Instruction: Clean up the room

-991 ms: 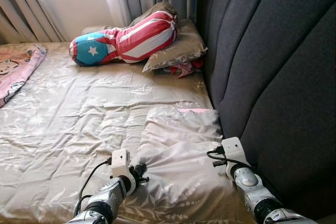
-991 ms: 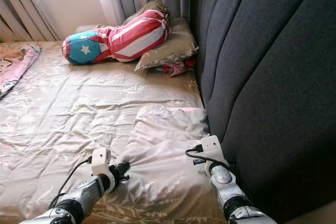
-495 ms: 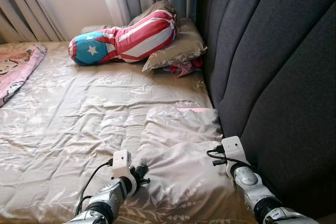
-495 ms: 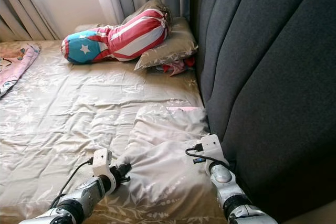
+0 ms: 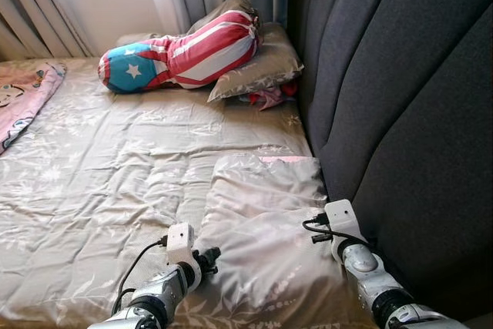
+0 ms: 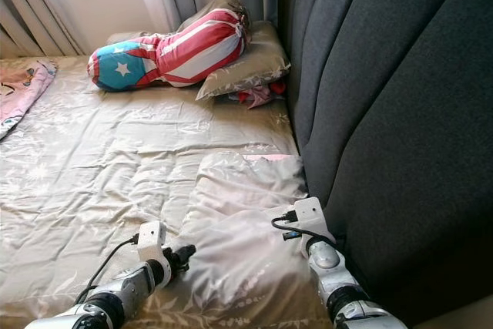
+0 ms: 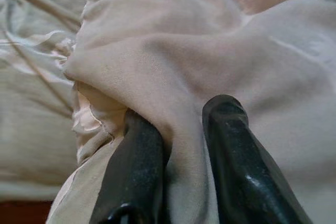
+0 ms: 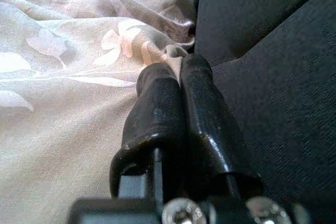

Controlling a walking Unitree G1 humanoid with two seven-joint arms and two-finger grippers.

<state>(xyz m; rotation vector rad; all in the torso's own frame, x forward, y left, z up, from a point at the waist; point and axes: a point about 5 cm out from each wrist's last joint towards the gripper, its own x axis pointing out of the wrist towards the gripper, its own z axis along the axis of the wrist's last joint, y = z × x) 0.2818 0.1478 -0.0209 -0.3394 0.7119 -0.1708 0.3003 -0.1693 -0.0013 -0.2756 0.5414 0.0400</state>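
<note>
Both arms are down at the near pillow [image 5: 266, 225], a soft beige one in a shiny, wrinkled leaf-print case, lying flat on the bed [image 5: 100, 167] right against the dark padded headboard [image 5: 393, 98]. The left gripper [image 7: 178, 129] is clamped on a fold of the pillow's corner, fabric bunched between its two smooth black fingers [image 7: 236, 156]. The right gripper [image 8: 176, 74] pinches the pillow's other corner beside the headboard, fingers pressed tight together on a thin edge of cloth. Farther up the bed, a round bolster [image 5: 181, 59] in red and white stripes with a blue starred end leans on a second beige pillow [image 5: 262, 71]. A pink blanket [image 5: 19, 102] lies at the bed's far left edge.
</note>
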